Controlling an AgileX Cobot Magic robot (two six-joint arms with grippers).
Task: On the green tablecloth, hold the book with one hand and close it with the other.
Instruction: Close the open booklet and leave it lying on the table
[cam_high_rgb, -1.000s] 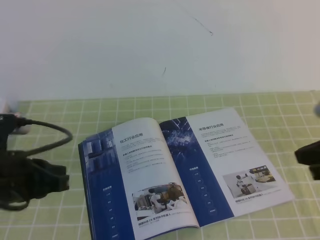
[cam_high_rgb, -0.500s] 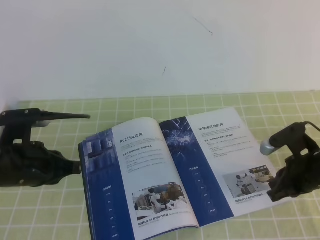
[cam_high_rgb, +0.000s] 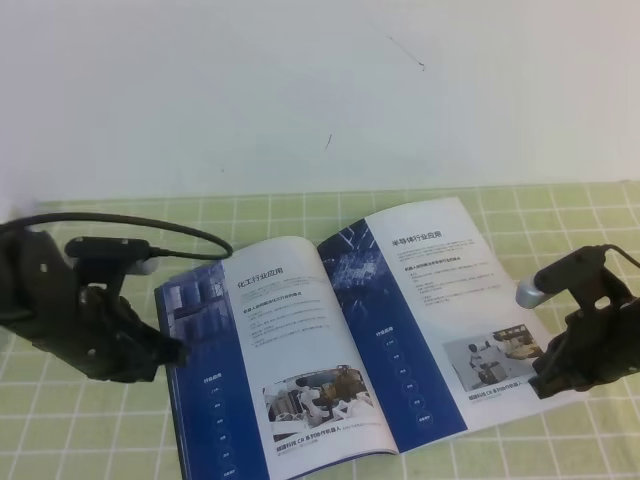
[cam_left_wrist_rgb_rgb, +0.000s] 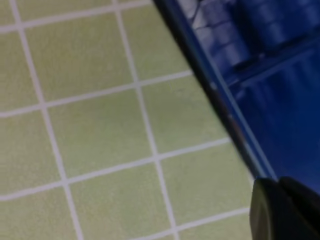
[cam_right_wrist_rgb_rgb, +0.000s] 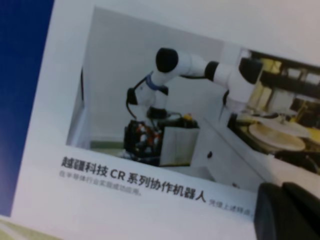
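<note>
I see the book (cam_high_rgb: 360, 340) lying open on the green cloth (cam_high_rgb: 560, 215), my left tool (cam_high_rgb: 165, 352) and right tool (cam_high_rgb: 540, 385) at its edges (grip unclear), closing not done.

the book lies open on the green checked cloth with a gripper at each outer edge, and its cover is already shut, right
Not quite: the book is not shut. The exterior high view shows it open, both white inside pages facing up, the right page lifted a little. The rest holds: it lies on the green tablecloth, with the left gripper at its left edge and the right gripper at its right edge.
</note>
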